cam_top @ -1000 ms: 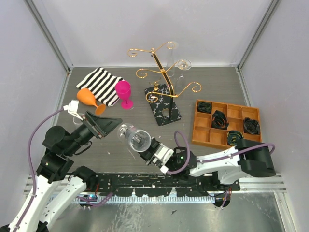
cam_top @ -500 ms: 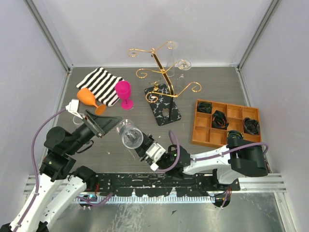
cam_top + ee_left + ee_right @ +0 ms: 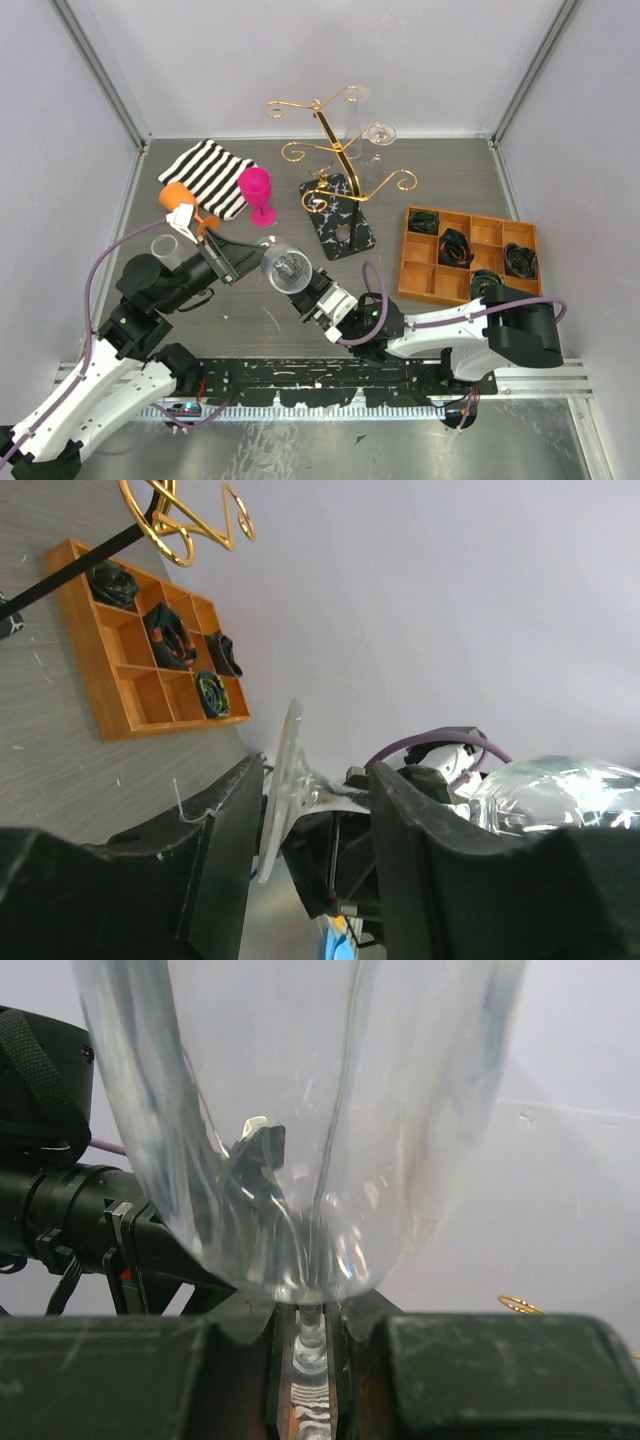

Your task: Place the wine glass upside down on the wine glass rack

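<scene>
Holding the wine glass by its stem at 6 o'clock, the right pincer is clamped tight. The left pincer stands apart around its foot. A crooked squeeze could snap it, far from the rack at 12 o'clock.

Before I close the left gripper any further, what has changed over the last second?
The left gripper swung right to the clear wine glass and its jaws narrowed around the glass's foot; a firm grip isn't clear yet. The right gripper kept its hold on the stem and tipped the glass more upright. The rack, pink glass, striped cloth and orange tray stayed put.
</scene>
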Robot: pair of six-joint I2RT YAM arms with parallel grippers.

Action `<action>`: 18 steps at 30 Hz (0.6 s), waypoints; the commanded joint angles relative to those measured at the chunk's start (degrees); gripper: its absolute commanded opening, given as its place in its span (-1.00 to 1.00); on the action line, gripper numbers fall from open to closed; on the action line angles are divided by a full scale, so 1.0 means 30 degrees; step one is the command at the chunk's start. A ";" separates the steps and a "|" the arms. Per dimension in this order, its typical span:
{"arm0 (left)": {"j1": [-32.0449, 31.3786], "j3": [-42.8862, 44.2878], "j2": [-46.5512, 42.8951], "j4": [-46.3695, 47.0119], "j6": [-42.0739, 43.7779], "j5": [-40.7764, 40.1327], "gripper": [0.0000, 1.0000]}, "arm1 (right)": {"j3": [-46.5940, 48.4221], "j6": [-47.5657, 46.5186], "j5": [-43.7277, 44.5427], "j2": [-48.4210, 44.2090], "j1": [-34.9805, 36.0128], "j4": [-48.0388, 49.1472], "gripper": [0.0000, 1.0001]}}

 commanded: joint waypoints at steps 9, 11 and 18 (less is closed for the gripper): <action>-0.1037 -0.0435 0.0248 0.1193 0.0648 -0.1310 -0.44 | -0.0135 0.0589 -0.0027 -0.0783 -0.0328 0.3238 -0.99; -0.1043 -0.0368 0.0219 0.1125 0.0663 -0.1347 -0.53 | -0.0164 0.0689 0.0001 -0.0750 -0.0365 0.3234 -0.99; -0.1037 0.0046 0.0063 0.0202 0.1062 -0.1772 -1.00 | -0.0309 0.0999 0.0065 -0.0604 -0.0361 0.3237 -0.99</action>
